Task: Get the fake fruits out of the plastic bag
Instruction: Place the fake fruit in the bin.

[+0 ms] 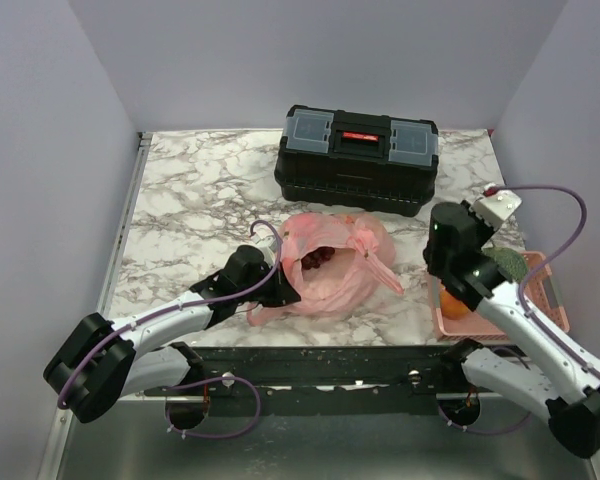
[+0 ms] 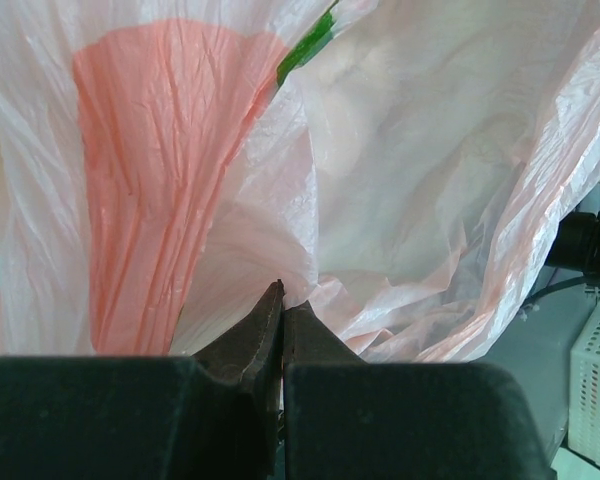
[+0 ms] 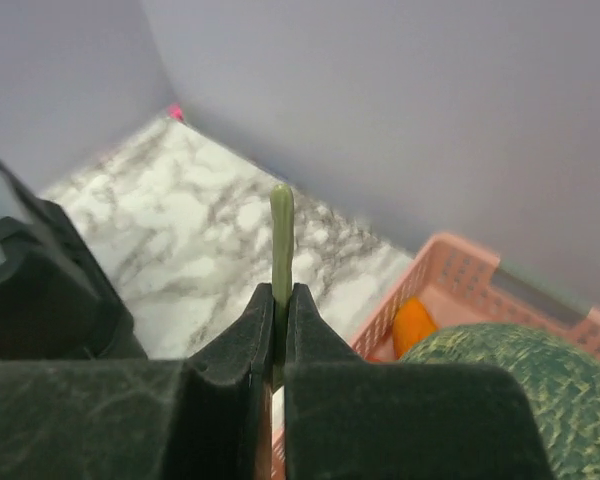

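The plastic bag (image 1: pixel 335 270) lies mid-frame on the counter (image 1: pixel 200 190), with grapes (image 1: pixel 320 258) showing in its mouth. The left gripper (image 2: pixel 282 298) has its jaws pinched on the film, seemingly to anchor it. The right gripper (image 3: pixel 280 295), jaws clamped on a pale green stem (image 3: pixel 281 225), hovers over the pink basket (image 3: pixel 460 262) at lower right, probably for a drop-off.

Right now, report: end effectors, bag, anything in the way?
Left end effector shut on bag edge. Right end effector shut on thin green stem, by basket. Dark fruit inside open bag. Toolbox behind bag, nothing blocking the mouth.
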Motion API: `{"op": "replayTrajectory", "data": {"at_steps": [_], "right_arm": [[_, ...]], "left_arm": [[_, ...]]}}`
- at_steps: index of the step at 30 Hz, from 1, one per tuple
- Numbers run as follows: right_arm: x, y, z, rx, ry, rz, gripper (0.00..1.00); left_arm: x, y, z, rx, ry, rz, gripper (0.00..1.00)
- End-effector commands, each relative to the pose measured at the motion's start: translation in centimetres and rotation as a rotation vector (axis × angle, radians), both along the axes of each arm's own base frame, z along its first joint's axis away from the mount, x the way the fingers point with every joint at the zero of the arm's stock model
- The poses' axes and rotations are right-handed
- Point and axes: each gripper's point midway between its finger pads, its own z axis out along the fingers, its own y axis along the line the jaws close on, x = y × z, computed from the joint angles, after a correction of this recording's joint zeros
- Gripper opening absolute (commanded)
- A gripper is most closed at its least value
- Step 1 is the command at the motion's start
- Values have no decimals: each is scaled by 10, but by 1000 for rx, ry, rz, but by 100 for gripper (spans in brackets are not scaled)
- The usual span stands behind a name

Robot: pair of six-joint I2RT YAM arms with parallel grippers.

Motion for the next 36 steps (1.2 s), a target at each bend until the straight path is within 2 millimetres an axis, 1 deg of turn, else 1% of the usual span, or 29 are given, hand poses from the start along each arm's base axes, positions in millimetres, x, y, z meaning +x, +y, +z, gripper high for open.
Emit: {"op": "replayTrajectory", "data": {"at_steps": [1,2,3,4,6,9,11,13,15,17,20,23,25,26,29,32,35,36], "right_arm": [[25,-49,-51,244,108,-86,1],[28,-63,-69,342,141,-111,1],[23,-81,-80,400,148,-177,1],[17,-92,-86,420,147,-226,1],[4,-103,-83,409,90,-298,1],[-10,-109,-70,406,-10,-328,1],[-18,-113,-66,390,-37,-358,1],[-31,-120,-67,367,-59,-418,1],[-38,-125,-70,350,-73,-457,1],[-39,-128,-74,349,-75,-476,1],[-33,-130,-85,349,-44,-484,1],[-29,-134,-101,382,-7,-498,1],[-21,-135,-111,406,26,-472,1],[-20,-136,-116,423,36,-472,1],[-26,-134,-132,473,34,-480,2],[-23,-127,-146,534,33,-430,4],[-23,-121,-159,561,65,-414,11],[-23,-120,-161,566,71,-408,16]], "left_arm": [[-1,-6,10,-29,-39,-47,0],[-1,-7,11,-30,-42,-51,0],[-2,-7,11,-30,-44,-56,0],[-2,-6,11,-28,-47,-60,0],[-3,-6,11,-25,-54,-66,0],[-2,-6,12,-18,-63,-73,0],[-1,-7,13,-17,-66,-76,0],[-1,-7,13,-19,-68,-79,0],[-1,-8,14,-22,-67,-78,0],[-2,-8,13,-28,-64,-81,0],[-3,-9,12,-30,-58,-85,0],[-3,-8,12,-22,-58,-87,0],[-3,-6,12,-19,-62,-83,0],[-3,-6,13,-20,-67,-81,0],[-4,-4,13,-21,-70,-76,0],[-5,-2,13,-22,-70,-69,0],[-6,-1,11,-18,-67,-67,0],[-7,0,11,-18,-67,-68,0]]}}
